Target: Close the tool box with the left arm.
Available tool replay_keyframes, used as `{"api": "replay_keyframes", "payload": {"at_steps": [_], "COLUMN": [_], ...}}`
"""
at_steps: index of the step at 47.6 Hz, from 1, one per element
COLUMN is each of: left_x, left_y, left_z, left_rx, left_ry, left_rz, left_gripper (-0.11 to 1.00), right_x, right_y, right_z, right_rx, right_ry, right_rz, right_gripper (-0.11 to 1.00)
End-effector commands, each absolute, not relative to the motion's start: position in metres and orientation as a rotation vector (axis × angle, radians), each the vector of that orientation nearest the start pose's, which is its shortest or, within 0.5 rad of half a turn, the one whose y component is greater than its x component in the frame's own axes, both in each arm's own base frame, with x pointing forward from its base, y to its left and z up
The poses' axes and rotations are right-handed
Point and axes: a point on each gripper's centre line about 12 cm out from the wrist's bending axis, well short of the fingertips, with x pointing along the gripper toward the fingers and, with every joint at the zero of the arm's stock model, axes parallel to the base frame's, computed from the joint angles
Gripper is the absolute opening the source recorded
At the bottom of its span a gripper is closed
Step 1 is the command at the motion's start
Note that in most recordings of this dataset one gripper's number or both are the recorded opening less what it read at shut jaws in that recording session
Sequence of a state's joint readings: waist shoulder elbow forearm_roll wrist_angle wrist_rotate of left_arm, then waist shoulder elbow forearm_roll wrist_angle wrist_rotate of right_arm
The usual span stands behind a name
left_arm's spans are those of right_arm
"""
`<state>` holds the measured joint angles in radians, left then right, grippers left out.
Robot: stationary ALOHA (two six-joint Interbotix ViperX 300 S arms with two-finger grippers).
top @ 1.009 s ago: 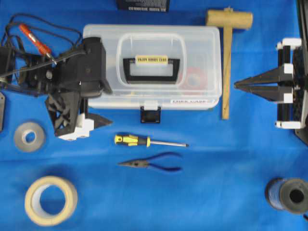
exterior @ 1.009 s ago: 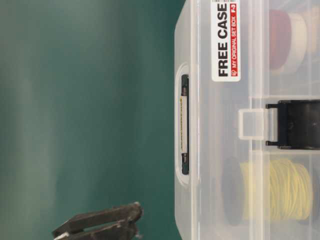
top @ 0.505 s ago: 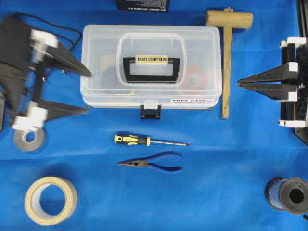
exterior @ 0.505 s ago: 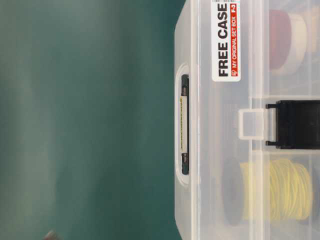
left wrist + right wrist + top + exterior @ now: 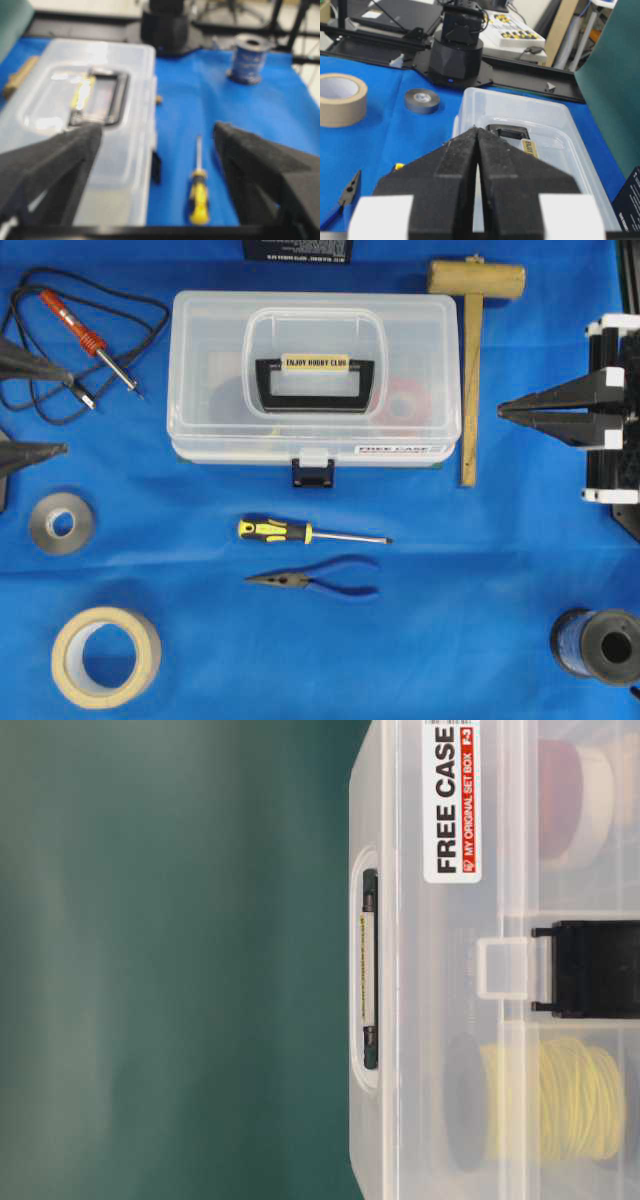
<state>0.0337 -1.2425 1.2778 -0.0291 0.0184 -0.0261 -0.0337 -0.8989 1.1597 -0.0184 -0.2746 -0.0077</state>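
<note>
Left gripper (image 5: pixel 30 405) sits at the far left edge of the overhead view, its two pointed black fingers spread wide apart with nothing between them, well clear of the tool box (image 5: pixel 315 380). From the left wrist view the same fingers (image 5: pixel 55 165) frame the scene, one over the near end of the box and the other beyond the screwdriver (image 5: pixel 198 195).

The tool box rests on the blue table (image 5: pixel 450 620) in the upper middle of the overhead view, lid down flat on the base, black handle with its pale label lying in the lid recess. Its dark latch (image 5: pixel 312 473) hangs at the front edge below a small clear tab; whether it is snapped fast I cannot tell. The table-level view shows the "FREE CASE" label (image 5: pixel 452 800) on the box front and a yellow coil (image 5: pixel 570 1100) inside.

Right gripper (image 5: pixel 515 415) waits at the right edge, fingers pressed together, pointing toward the box, holding nothing.

Around the box lie a wooden mallet (image 5: pixel 472 340) just beside its right end, a soldering iron (image 5: pixel 85 335) with its black cord at upper left, pliers (image 5: pixel 315 582) below the screwdriver, a grey tape roll (image 5: pixel 60 523), a beige tape roll (image 5: pixel 105 655) and a blue spool (image 5: pixel 600 645).
</note>
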Motion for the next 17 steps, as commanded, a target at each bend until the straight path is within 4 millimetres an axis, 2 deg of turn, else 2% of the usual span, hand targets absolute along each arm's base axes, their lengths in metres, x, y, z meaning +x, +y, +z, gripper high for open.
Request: {"api": "replay_keyframes", "payload": {"at_steps": [1, 11, 17], "left_x": [0.148, 0.145, 0.145], "left_y": [0.005, 0.005, 0.005], "left_z": [0.251, 0.217, 0.218], "left_rx": [-0.064, -0.077, -0.075], "left_ry": [0.04, 0.112, 0.106], "left_rz": [0.037, 0.04, 0.039], "left_gripper": [0.89, 0.89, 0.89], "right_x": [0.212, 0.212, 0.212], "right_y": [-0.007, -0.007, -0.007], "right_z": [0.291, 0.291, 0.291], "right_rx": [-0.027, -0.027, -0.027], "right_ry": [-0.032, -0.032, -0.03], "right_rz": [-0.03, -0.03, -0.03], "right_gripper": [0.0, 0.0, 0.0]}}
